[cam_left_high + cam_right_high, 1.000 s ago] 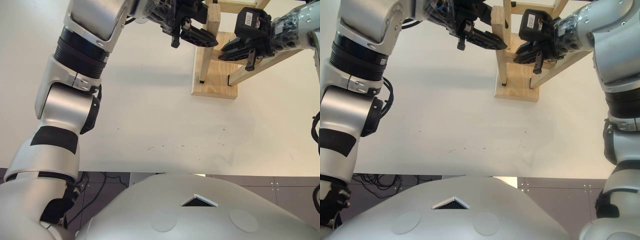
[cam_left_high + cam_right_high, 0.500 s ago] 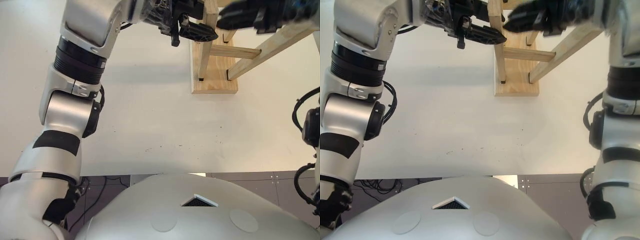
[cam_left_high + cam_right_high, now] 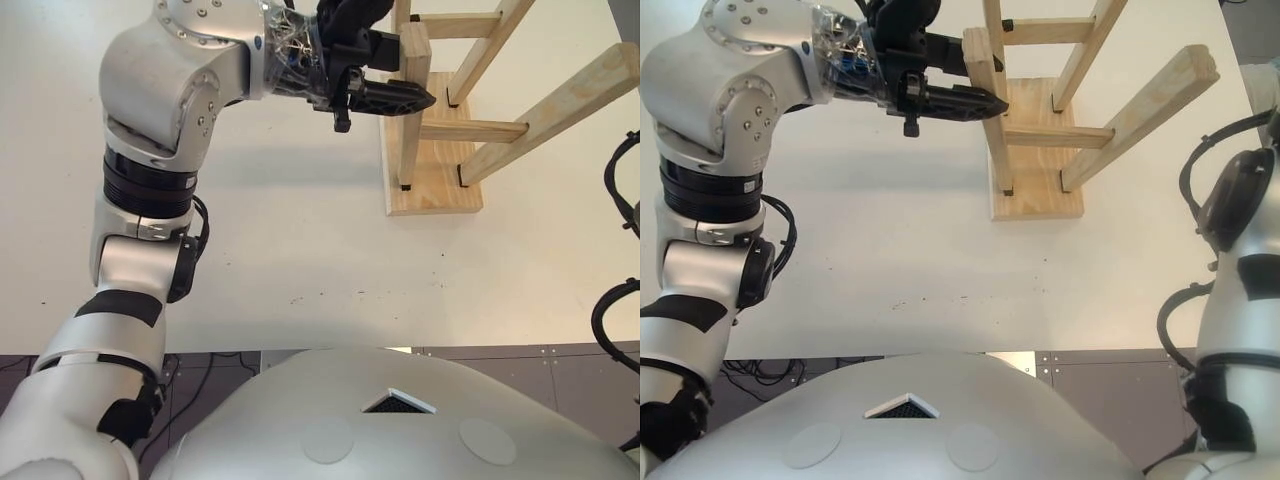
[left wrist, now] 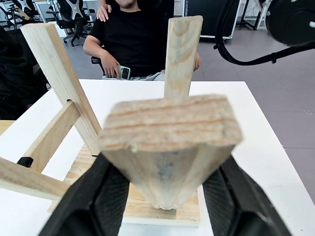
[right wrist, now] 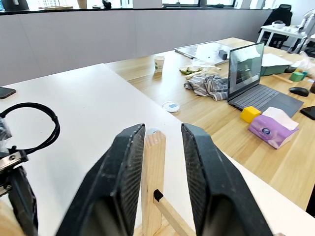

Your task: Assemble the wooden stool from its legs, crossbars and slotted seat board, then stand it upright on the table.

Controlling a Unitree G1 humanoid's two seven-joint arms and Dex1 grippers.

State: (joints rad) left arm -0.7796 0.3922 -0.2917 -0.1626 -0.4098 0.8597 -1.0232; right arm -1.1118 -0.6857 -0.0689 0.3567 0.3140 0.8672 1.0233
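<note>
The wooden stool stands upside down on the white table, its seat board (image 3: 435, 195) flat on the surface and its legs pointing up. Crossbars (image 3: 470, 128) join the legs. My left gripper (image 3: 415, 95) is shut on the upper end of the near-left leg (image 3: 408, 140); in the left wrist view that leg's end (image 4: 170, 132) sits clamped between the black fingers (image 4: 106, 196). My right gripper (image 5: 162, 130) hangs open above the stool, with the top of a leg (image 5: 153, 187) showing lower down between its fingers.
The table's front edge (image 3: 400, 348) runs just ahead of me, with bare table surface (image 3: 280, 230) left of and in front of the stool. My right arm's cables (image 3: 622, 180) hang at the right. A neighbouring desk with a laptop (image 5: 256, 73) stands beyond.
My right gripper has left the stool's crossbar area, risen and gone out of the eye views. My left gripper stays shut on the leg. The stool has shifted slightly.
</note>
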